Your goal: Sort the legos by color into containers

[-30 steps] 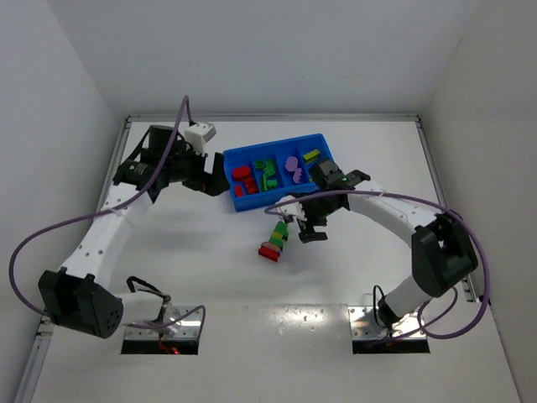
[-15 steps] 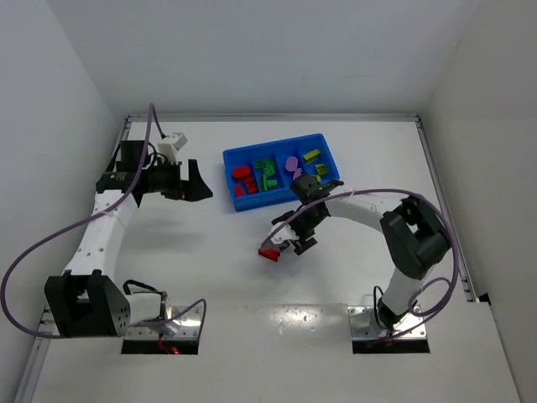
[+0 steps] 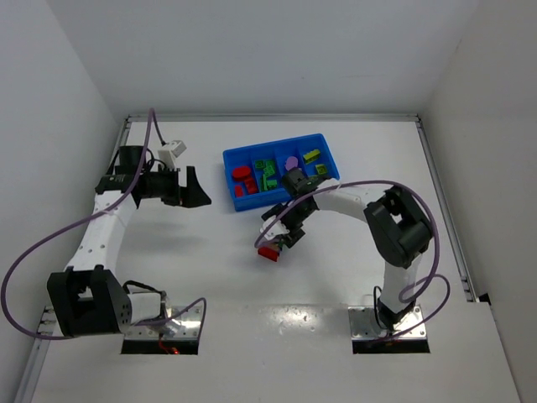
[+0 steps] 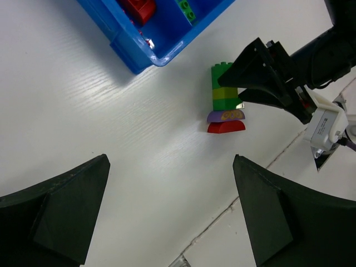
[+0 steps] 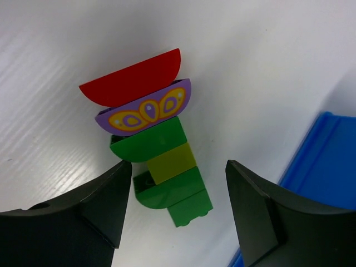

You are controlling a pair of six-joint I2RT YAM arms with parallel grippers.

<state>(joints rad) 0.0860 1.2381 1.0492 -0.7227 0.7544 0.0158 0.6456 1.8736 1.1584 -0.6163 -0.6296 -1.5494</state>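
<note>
While the left gripper (image 4: 171,161) and right gripper (image 5: 178,162) are spread, the lego stack (image 5: 146,114) straddled by the right should be pinched squarely mid-height.

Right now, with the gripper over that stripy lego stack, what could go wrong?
1. The right gripper straddles only the green-and-yellow end of the lego stack. The red brick and purple brick stick out, so it may tip or snap apart when lifted.
2. The stack mixes colours; dropped whole into the blue tray, some bricks would sit in the wrong compartment.
</note>
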